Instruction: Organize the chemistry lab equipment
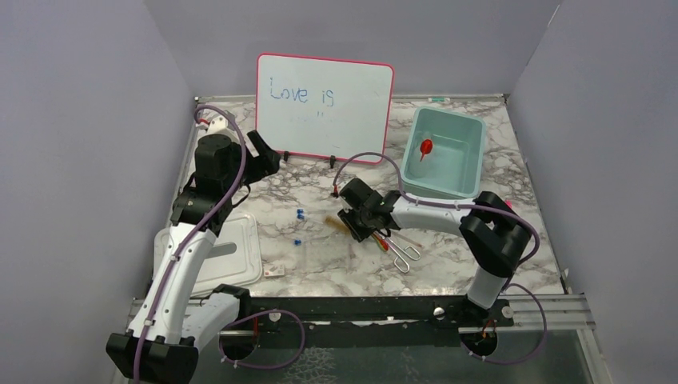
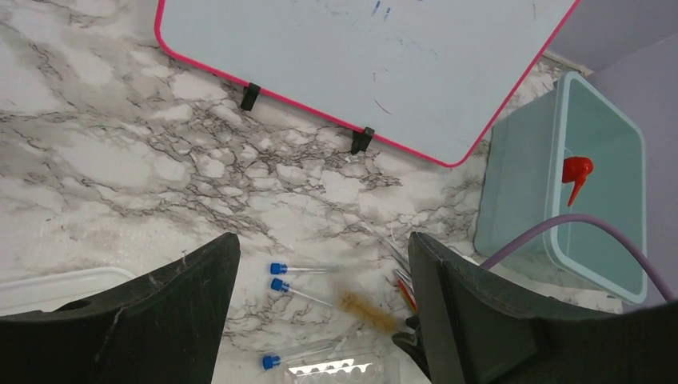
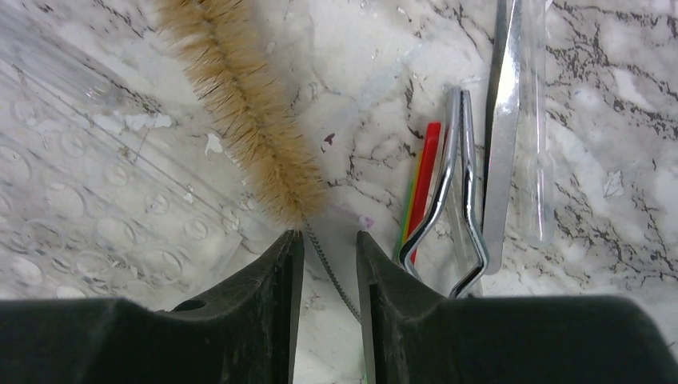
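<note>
Tan bristles of the brush point away from the right jaws, up and left in the wrist view. Its twisted wire stem comes back down and passes slantwise through the gap between the two fingers. Long axis is therefore nearly in line with the jaws' reach, not across it. Right jaws: narrowly apart, gap wider than the wire, neither pad plainly pressing it; straddling the stem, not clamped as far as can be seen. Brush lies flat on the desk, bristle end against or just beside the clear rack; cannot tell which. Just right of the stem lie a red tool, wire tongs and flat tweezers, roughly parallel to one another. Right arm is much the nearer and is judged the one to take the brush. Left jaws: wide apart, nothing between them, held over bare desk near the whiteboard, well apart from the brush. Blue-capped tubes lie loose on the desk between the arms. Bin at far right, bottle with red nozzle inside. Judgement: the grip must land on the thin stem, about which the brush may swing once lifted.
</note>
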Robot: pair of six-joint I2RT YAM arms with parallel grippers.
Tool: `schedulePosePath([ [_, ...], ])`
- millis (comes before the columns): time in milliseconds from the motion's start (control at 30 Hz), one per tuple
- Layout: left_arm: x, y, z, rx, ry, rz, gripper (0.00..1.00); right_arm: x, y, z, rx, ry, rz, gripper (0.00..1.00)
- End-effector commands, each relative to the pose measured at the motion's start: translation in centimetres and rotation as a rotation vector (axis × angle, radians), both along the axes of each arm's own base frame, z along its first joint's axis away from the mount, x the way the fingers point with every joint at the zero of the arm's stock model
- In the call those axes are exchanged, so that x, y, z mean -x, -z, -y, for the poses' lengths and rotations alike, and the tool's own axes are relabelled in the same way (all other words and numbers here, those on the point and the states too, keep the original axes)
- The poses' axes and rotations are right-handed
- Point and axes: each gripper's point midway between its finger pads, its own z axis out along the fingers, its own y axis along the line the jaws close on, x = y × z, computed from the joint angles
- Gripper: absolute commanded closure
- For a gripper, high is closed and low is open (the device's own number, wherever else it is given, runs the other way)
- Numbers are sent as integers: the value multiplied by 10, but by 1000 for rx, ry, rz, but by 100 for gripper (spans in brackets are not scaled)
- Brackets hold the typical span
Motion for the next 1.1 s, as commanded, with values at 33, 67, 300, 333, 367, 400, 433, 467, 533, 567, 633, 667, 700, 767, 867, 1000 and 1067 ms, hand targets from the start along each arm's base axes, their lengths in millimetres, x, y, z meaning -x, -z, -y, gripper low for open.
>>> schedulePosePath([
  [33,-9,-10,-10,-34,-45,29,20,-9,6,-8,13,-29,38,68],
  [67,-10,-10,-10,-37,-46,27,20,-10,7,-8,13,-33,37,70],
  [300,-14,-11,-13,-56,-55,33,20,-16,-10,-26,-49,-56,54,98],
  [333,-15,-13,-14,-58,-57,37,20,-19,-20,-31,-69,-55,67,99],
  [367,-16,-15,-14,-60,-59,46,20,-23,-30,-34,-90,-45,82,99],
  [400,-16,-16,-14,-62,-60,50,20,-26,-43,-39,-119,-38,101,99],
  [433,-17,-17,-15,-64,-63,55,20,-29,-56,-44,-150,-34,123,99],
  [467,-18,-19,-15,-65,-66,61,20,-32,-70,-47,-181,-25,145,99],
  [533,-19,-21,-15,-68,-65,71,20,-37,-100,-53,-243,-14,190,99],
  [567,-20,-22,-15,-69,-66,74,20,-40,-115,-55,-274,-5,215,99],
  [633,-22,-22,-15,-69,-64,80,20,-46,-144,-57,-332,22,268,100],
  [667,-22,-22,-15,-69,-64,82,20,-50,-159,-55,-357,41,299,100],
  [700,-23,-22,-15,-70,-63,84,20,-54,-173,-53,-378,64,324,99],
  [767,-25,-24,-14,-69,-62,92,20,-67,-202,-44,-417,119,378,99],
  [867,-27,-25,-13,-67,-57,99,19,-88,-241,-21,-443,231,455,99],
  [1000,-30,-28,-9,-49,-43,111,19,-121,-279,26,-419,380,549,99],
  [1067,-32,-28,-5,-39,-30,117,19,-136,-286,59,-394,465,558,99],
])
